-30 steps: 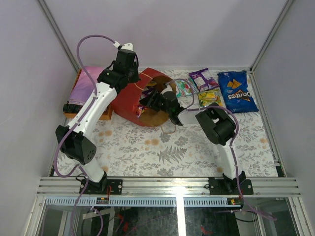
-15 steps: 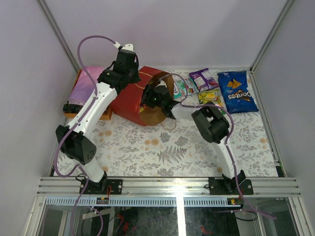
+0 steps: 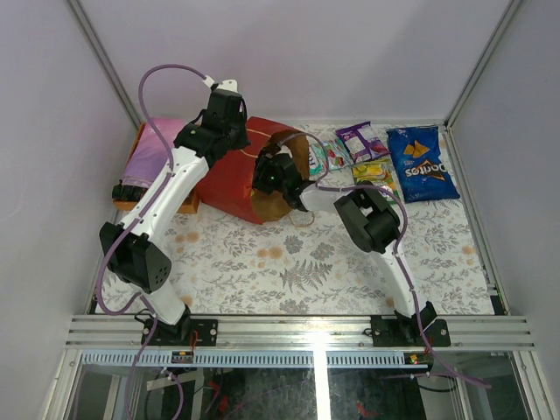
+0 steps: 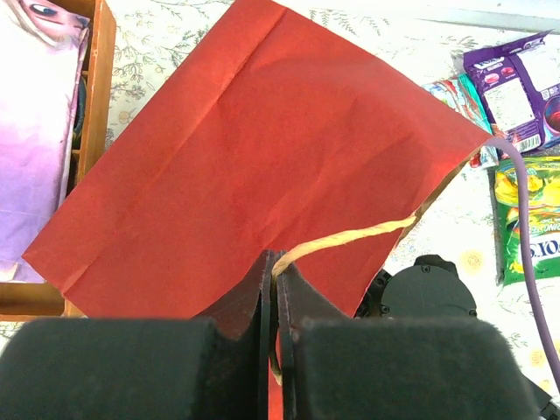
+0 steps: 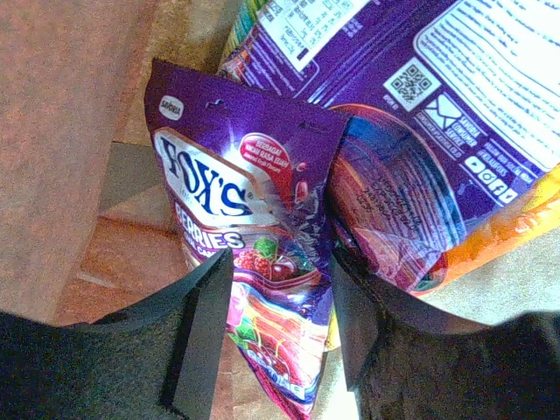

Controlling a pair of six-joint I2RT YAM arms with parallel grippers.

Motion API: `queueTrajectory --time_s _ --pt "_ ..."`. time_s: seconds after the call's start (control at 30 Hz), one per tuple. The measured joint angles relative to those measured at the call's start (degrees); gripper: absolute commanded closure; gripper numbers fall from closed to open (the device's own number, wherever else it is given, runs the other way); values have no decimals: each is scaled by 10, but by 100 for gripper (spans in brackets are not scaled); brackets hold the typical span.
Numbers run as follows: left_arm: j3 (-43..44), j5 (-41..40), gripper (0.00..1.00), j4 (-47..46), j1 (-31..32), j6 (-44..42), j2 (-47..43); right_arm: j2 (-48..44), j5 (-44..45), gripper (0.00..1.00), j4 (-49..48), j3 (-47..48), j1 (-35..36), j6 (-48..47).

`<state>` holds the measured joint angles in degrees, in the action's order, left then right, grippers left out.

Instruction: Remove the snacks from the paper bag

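The red paper bag (image 3: 229, 179) lies on its side, mouth toward the right. My left gripper (image 3: 234, 133) is shut on its string handle (image 4: 350, 236), above the red side (image 4: 245, 157); its tips (image 4: 273, 262) pinch the string. My right gripper (image 3: 261, 185) is inside the bag's mouth. It is open (image 5: 280, 297) and straddles a purple Fox's Berries packet (image 5: 254, 219). Another purple packet (image 5: 437, 105) and an orange one (image 5: 525, 219) lie beside it on the brown inside (image 5: 70, 105). On the table lie a purple packet (image 3: 361, 140), a teal one (image 3: 325, 156), a yellow-green one (image 3: 372, 172) and a blue chip bag (image 3: 420, 164).
An orange box with a pink-purple flowered cloth (image 3: 149, 157) stands left of the bag, against it; it also shows in the left wrist view (image 4: 35, 131). Metal frame posts and walls close in the flowered tabletop (image 3: 297, 262). The right arm's wrist (image 4: 429, 289) sits at the bag's mouth.
My right gripper has moved left, deeper into the bag's mouth. The bag's mouth now stands more upright. The left arm has hardly moved.
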<state>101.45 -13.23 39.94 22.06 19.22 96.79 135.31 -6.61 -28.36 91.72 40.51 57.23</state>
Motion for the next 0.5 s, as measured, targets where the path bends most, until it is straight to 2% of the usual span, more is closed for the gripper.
queueTrajectory --time_s 0.07,0.2,0.37,0.5 --pt "0 0 100 0 0 0 0 4 -2 61 0 2 0 2" --pt "0 0 100 0 0 0 0 14 -6 97 -2 2 -1 5" --pt "-1 0 100 0 0 0 0 14 -15 100 -23 -15 -1 8" --pt "-1 -3 100 0 0 -1 0 -28 -16 100 -23 -68 0 -19"
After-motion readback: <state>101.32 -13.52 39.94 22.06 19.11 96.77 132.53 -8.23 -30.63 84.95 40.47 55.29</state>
